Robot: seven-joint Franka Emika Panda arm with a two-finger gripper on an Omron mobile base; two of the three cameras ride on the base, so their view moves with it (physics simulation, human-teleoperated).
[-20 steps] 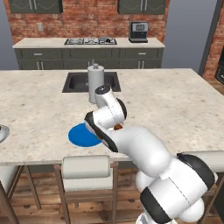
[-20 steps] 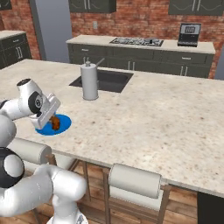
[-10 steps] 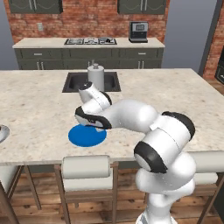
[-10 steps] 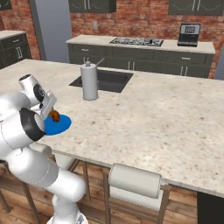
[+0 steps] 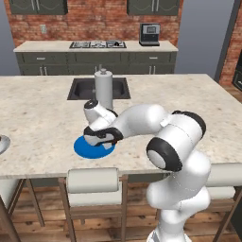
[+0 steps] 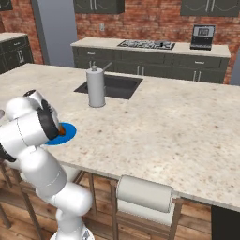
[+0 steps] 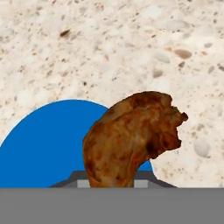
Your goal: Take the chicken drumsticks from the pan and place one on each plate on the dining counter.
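The arm bends low and leftward over the dining counter, its gripper clamped on a drumstick just above the blue plate near the counter's front edge.

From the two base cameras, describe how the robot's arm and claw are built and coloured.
The arm is a chain of glossy white, rounded segments with dark, nearly black bands at the joints. Its bulbous elbow carries a wide black ring. The wrist narrows to a white hand with a dark collar. The claw is small and dark under that hand. No cables are visible.
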